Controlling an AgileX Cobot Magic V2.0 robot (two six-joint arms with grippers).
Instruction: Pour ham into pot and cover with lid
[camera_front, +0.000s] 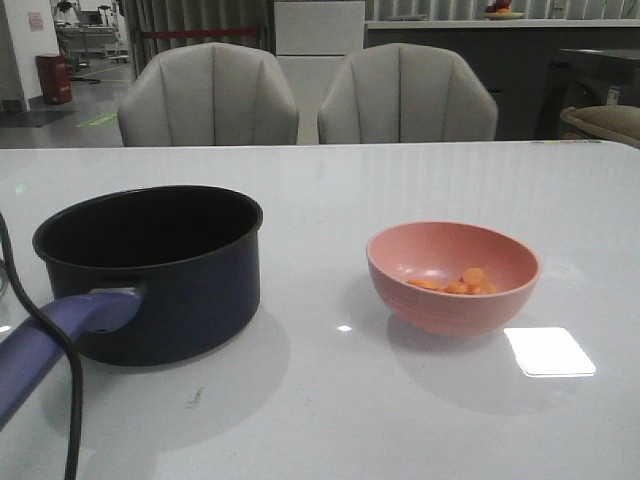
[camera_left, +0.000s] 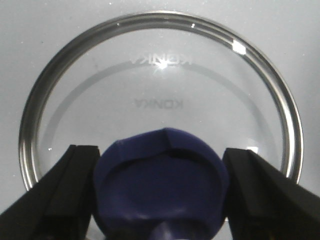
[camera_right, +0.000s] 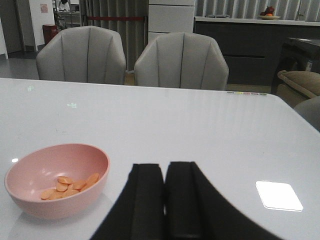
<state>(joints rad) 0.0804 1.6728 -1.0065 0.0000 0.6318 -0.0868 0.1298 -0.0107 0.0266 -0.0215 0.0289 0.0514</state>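
Observation:
The dark navy pot (camera_front: 150, 270) stands on the left of the white table, its purple-blue handle (camera_front: 60, 335) pointing toward me. The pink bowl (camera_front: 452, 300) stands to its right and holds the orange ham (camera_front: 460, 284) slices. The bowl (camera_right: 57, 200) and ham (camera_right: 70, 185) also show in the right wrist view. The glass lid (camera_left: 160, 85) lies flat on the table and shows best in the left wrist view. My left gripper (camera_left: 161, 160) straddles its blue knob (camera_left: 160, 185), with both fingers against the knob's sides. My right gripper (camera_right: 165, 167) is shut and empty, well above the table to the right of the bowl.
A black cable (camera_front: 60, 380) hangs across the pot handle at the front left. Two grey chairs (camera_front: 300, 100) stand behind the table's far edge. A bright light patch (camera_front: 548, 352) lies on the table in front of the bowl and to its right.

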